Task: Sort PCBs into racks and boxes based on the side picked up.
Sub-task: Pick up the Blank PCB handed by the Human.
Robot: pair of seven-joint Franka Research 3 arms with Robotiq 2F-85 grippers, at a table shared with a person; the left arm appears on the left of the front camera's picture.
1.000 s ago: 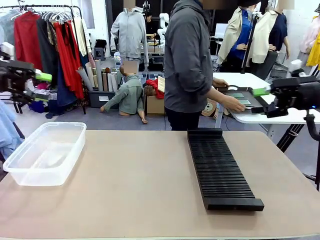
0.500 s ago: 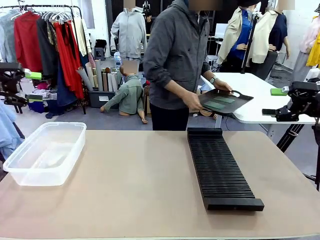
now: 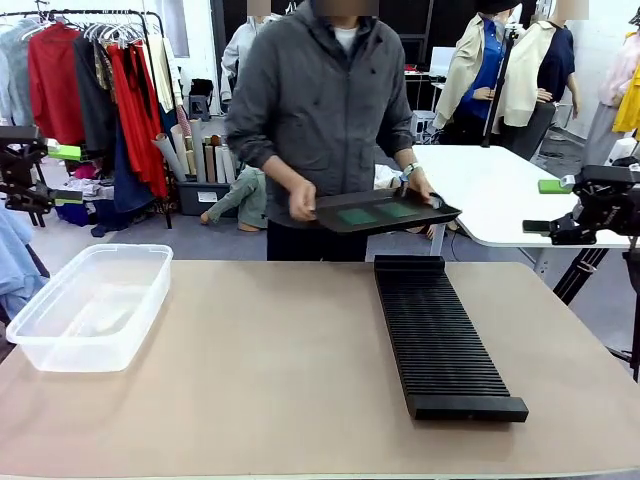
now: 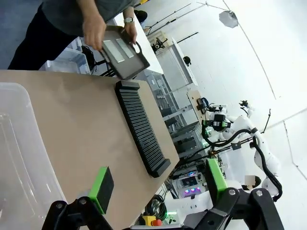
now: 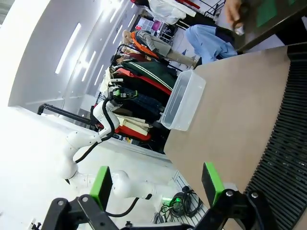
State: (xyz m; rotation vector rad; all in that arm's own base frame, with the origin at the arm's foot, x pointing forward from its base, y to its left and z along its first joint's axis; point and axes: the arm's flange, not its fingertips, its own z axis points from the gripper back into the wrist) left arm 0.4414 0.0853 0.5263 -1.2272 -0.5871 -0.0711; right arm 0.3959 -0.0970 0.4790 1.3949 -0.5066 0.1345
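Working outward, you have the left gripper (image 4: 158, 184) and right gripper (image 5: 157, 183) spread and empty, likely waiting, then the box (image 3: 90, 305) at 9 o'clock and the rack (image 3: 445, 340) at 3 o'clock as separate destinations, while at 12 o'clock a person's hands (image 3: 303, 205) hold a tray (image 3: 440, 212) level, presenting two PCBs (image 3: 357, 215).

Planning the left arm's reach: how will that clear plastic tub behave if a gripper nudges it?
The clear tub looks empty, so it is probably light and would slide on the smooth table. Low and wide, it seems unlikely to tip. Its thin see-through walls may flex if squeezed.
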